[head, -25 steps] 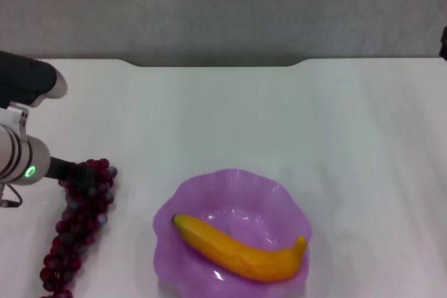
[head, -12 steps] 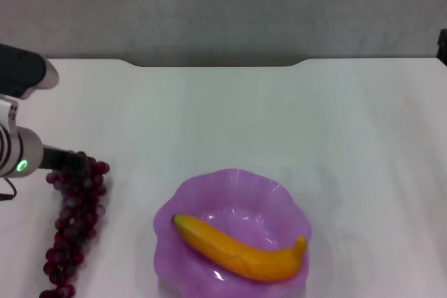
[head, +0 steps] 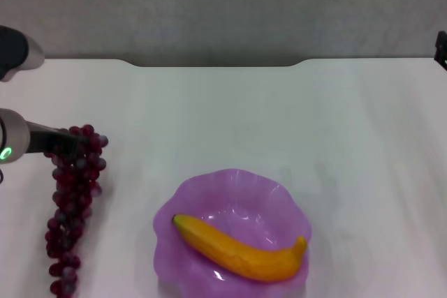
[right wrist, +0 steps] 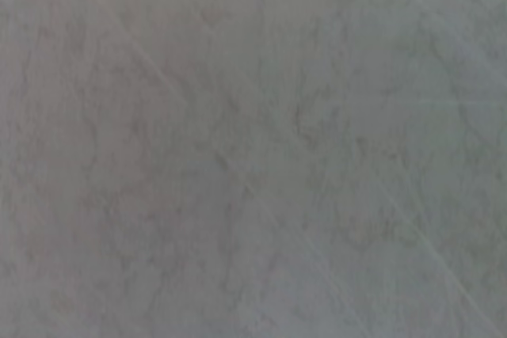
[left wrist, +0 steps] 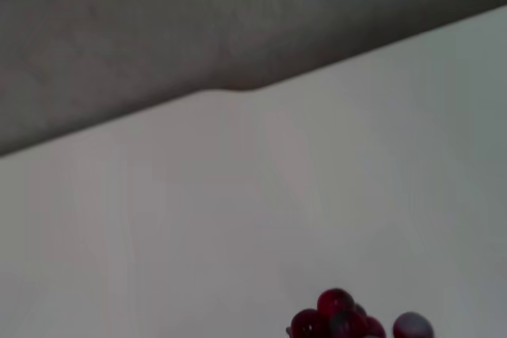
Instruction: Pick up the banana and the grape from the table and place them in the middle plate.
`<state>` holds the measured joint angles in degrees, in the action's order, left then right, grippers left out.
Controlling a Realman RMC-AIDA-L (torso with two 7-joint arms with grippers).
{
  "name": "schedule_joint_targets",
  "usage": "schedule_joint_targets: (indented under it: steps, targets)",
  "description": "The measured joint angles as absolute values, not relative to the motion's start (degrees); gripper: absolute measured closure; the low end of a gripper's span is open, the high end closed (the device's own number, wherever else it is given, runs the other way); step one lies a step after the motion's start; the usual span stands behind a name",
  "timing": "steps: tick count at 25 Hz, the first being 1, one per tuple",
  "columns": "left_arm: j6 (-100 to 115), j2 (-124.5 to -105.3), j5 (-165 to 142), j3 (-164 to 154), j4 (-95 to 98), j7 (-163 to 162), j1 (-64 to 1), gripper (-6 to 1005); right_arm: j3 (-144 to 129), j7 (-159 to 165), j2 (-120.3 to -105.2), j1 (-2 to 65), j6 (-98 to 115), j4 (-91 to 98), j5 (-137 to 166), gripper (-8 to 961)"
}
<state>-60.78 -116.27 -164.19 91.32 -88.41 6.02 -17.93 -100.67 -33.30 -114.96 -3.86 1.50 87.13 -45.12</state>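
Note:
The banana (head: 241,248) lies inside the purple scalloped plate (head: 188,197) at the front middle of the white table (head: 279,116). My left gripper (head: 64,146) is at the left side, shut on the top end of the grape bunch (head: 70,200). The bunch trails from the fingers toward the front edge, left of the plate and apart from it. A few grapes show in the left wrist view (left wrist: 348,324). Of my right arm only a dark sliver (head: 442,47) shows at the far right edge; its gripper is out of view.
The table's far edge has a shallow notch (head: 216,65), with a grey wall behind it. The right wrist view shows only a grey mottled surface.
My left gripper has moved up, with the top of the grape bunch in it. The bunch has been drawn up and stretched out. The banana and plate have not moved.

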Motion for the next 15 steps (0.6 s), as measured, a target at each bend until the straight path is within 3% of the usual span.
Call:
schedule_joint_targets:
  steps: [15]
  targets:
    - [-63.68, -116.21, -164.01, 92.79, -105.74, 9.26, -13.25, 758, -100.5, -33.19, -114.96, -3.87, 0.68, 87.27, -45.24, 208]
